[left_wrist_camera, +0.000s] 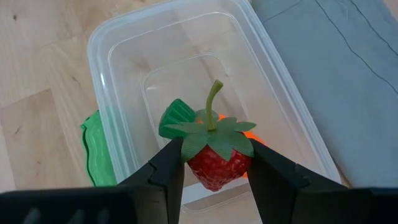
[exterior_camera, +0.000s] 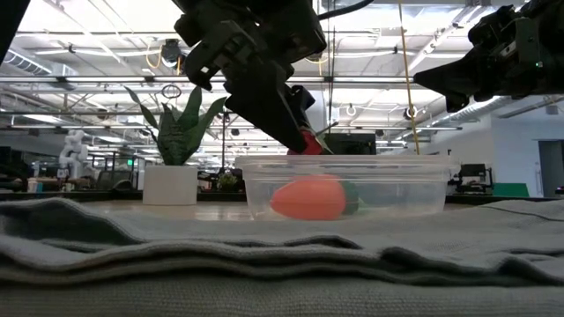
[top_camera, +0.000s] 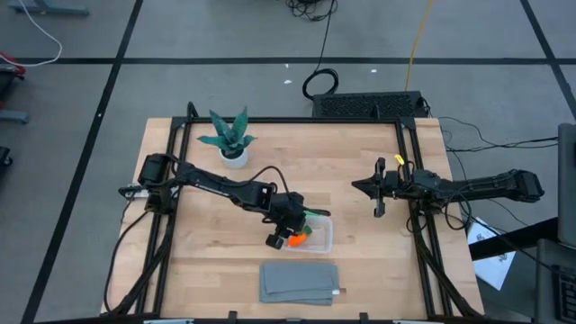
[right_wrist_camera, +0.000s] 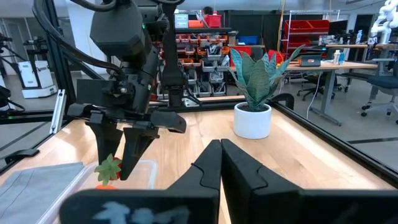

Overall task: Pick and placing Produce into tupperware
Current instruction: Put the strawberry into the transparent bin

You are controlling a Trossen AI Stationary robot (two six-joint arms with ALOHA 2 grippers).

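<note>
I hold the toy strawberry [left_wrist_camera: 214, 163] clamped between my left gripper [left_wrist_camera: 216, 171] fingers over the tupperware tub [left_wrist_camera: 112, 53]; it seems light, rigid, slick plastic, best pinched across its body. Right gripper [right_wrist_camera: 221, 163] waits closed, far right.

A light wooden table [top_camera: 207, 243] with a butcher-block top and a black metal frame along its edges carries everything here. Toward its far left part stands a small white pot holding a teal-leaved plant [top_camera: 231, 139]. Near the front middle sits a small clear rectangular plastic tub with rounded corners [top_camera: 322, 238], resting flat on the wood. Just beside the tub's far long wall, a green elongated toy pod [left_wrist_camera: 94, 149] lies on the bare table, close against the plastic. In front of the tub, near the front edge, a flat grey folded cloth [top_camera: 300, 282] is spread out, close to the tub but apart from it.
</note>
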